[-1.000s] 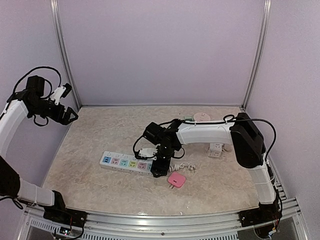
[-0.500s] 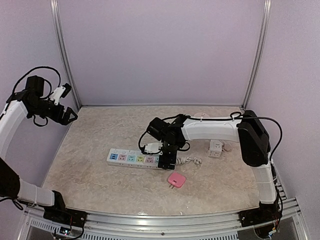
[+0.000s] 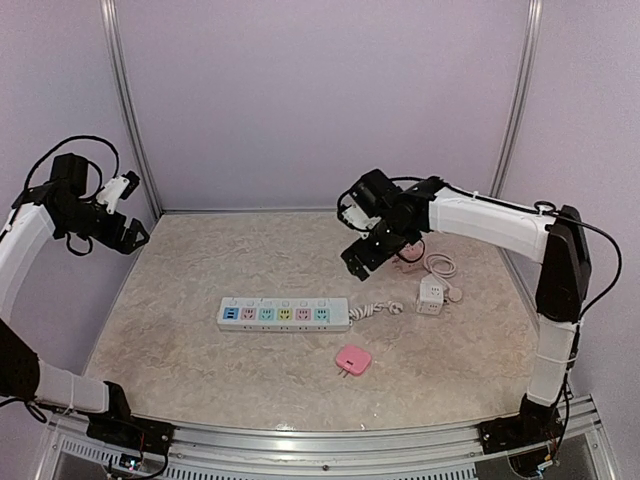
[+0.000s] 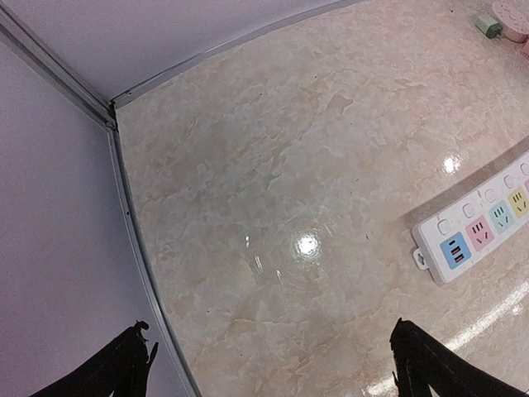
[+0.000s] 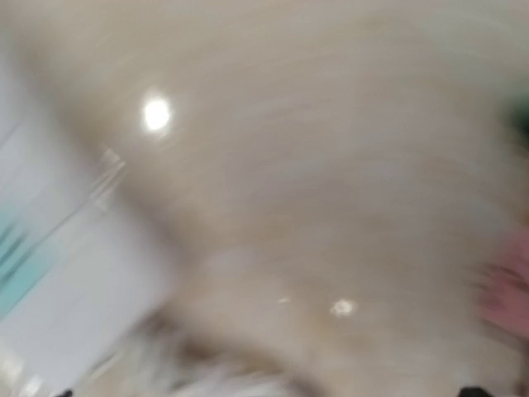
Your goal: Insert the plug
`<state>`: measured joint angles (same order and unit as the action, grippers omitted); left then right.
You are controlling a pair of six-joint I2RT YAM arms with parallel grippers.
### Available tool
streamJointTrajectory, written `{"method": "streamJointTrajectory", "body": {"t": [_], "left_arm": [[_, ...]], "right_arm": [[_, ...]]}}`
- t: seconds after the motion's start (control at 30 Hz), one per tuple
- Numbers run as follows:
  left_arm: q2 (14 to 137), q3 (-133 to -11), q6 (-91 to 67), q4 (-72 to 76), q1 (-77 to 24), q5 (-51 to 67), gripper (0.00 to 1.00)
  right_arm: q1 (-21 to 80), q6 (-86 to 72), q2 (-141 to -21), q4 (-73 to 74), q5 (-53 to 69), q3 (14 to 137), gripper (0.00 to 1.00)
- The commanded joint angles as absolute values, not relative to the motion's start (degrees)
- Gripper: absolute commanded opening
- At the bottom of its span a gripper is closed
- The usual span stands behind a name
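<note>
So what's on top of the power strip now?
Nothing rests on the power strip; its coloured sockets all show bare. The pink plug lies apart, nearer the arms. What the strip covers cannot be seen.

Your tabletop [image 3: 170, 350] is beige, marbled and glossy. The white power strip [image 3: 285, 313] lies flat on it, nearer you than your right claw [image 3: 360, 262] and to its left, with its coiled cord [image 3: 378, 309] trailing from the end closest to the claw. The pink plug [image 3: 352, 359] lies nearer still. A white cube adapter [image 3: 431, 295] sits to the claw's right.
</note>
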<state>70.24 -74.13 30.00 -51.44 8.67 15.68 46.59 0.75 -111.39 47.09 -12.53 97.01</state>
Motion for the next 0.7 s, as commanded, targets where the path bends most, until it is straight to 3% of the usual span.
{"method": "streamJointTrajectory", "body": {"t": [0.0, 0.13, 0.37, 0.53, 0.67], "left_arm": [[69.89, -73.5, 28.23, -50.23, 8.96, 13.4, 0.99], [69.37, -72.98, 27.3, -49.55, 8.96, 13.06, 0.99], [67.25, -71.37, 28.05, -49.19, 8.94, 11.16, 0.99], [67.89, -71.65, 27.8, -49.02, 8.94, 10.99, 0.99], [68.88, -72.29, 27.3, -49.03, 8.88, 11.45, 0.99]], "right_arm": [[32.88, -22.89, -108.37, 43.24, -9.65, 98.97, 1.0], [25.37, -24.15, -113.59, 39.73, -6.83, 101.77, 1.0], [21.27, -13.37, -130.05, 57.43, -2.9, 122.17, 0.95], [21.16, -8.98, -128.48, 56.56, -1.3, 117.1, 0.93], [20.92, -6.58, -128.23, 55.74, 1.81, 114.4, 0.82]]}}
